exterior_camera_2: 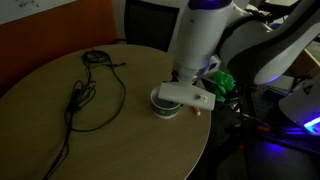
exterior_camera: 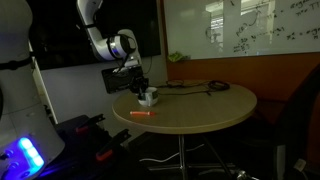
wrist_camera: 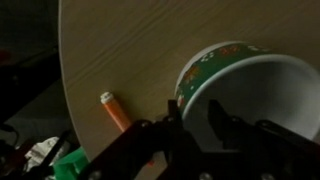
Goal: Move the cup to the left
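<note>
The cup (wrist_camera: 262, 88) is white with a green and red pattern on its outer wall and stands on the round tan table (wrist_camera: 120, 50). It fills the right of the wrist view. My gripper (wrist_camera: 196, 120) straddles its near wall: one finger is outside the rim and one is inside, with a gap showing between the inner finger and the wall. In both exterior views the gripper (exterior_camera: 140, 86) (exterior_camera_2: 186, 93) is low over the cup (exterior_camera: 148, 97) (exterior_camera_2: 163, 105), near the table's edge.
A flat orange marker (wrist_camera: 114, 111) (exterior_camera: 141, 116) lies on the table beside the cup. A black cable (exterior_camera: 195, 87) (exterior_camera_2: 85, 92) lies across the far part of the table (exterior_camera: 205, 108) (exterior_camera_2: 60, 140). A green object (exterior_camera_2: 221, 80) sits off the table edge.
</note>
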Controlling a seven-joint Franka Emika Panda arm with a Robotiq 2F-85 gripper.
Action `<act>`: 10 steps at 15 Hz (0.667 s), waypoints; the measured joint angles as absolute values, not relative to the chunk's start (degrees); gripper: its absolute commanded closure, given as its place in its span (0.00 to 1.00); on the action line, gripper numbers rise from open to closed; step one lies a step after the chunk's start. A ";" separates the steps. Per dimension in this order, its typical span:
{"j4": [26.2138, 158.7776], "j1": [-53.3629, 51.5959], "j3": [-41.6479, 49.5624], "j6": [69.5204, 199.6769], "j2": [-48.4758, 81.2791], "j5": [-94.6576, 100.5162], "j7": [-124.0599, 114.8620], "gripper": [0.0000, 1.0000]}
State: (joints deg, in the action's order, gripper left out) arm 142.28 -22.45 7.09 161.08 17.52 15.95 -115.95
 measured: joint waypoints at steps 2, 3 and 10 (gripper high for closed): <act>142.53 -20.44 5.09 160.99 16.01 12.68 -111.67 0.14; 142.72 -18.67 3.05 160.34 14.91 9.14 -107.71 0.07; 141.53 -10.69 -2.46 144.37 3.59 -3.82 -91.07 0.00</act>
State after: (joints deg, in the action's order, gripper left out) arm 141.53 -10.69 -2.46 144.37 3.59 -3.82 -91.07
